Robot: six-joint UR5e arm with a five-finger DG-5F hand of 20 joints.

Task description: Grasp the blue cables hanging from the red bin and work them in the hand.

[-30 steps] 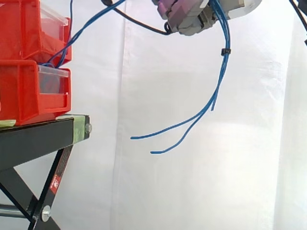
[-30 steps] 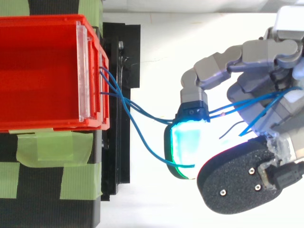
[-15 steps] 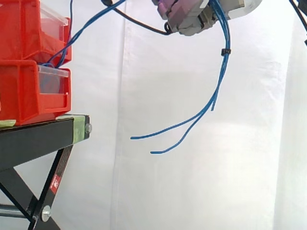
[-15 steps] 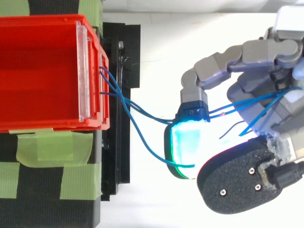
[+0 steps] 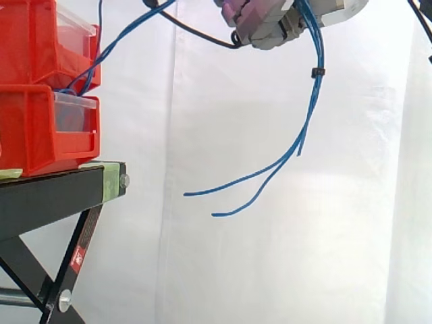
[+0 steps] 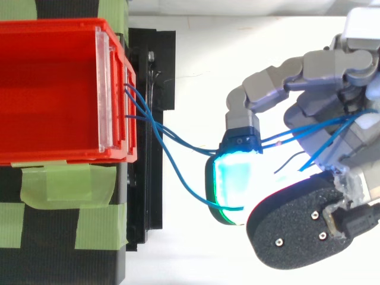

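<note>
The hand [image 5: 266,27] is high up at the top edge of the side view, well right of the stand [image 5: 54,192] and level with the upper bin. From above, the hand [image 6: 309,113] comes in from the right edge with its fingers bent leftward and down towards the red bin [image 6: 53,27]. One fingertip pad [image 6: 231,181] glows cyan with a green rim and faces up at the camera. Just right of it lies a dark oval pad.

The fingers are curled round the blue cables [image 6: 178,141] and have them in a closed grip. The strands pass under the bent finger just above the glowing pad and run on across the palm.

From the front lip of the red bin the cables cross the gap to the hand, hanging clear of the surface. In the side view they climb from the stacked bins up to the top edge, then drop out of the hand in a long curve. A small black tie [image 5: 316,71] bundles them a little below the hand. The loose ends sweep left and hang free in front of the white curtain [image 5: 236,270], near the height of the stand's top. Green tape [image 6: 65,184] holds the red bin to the stand.
</note>
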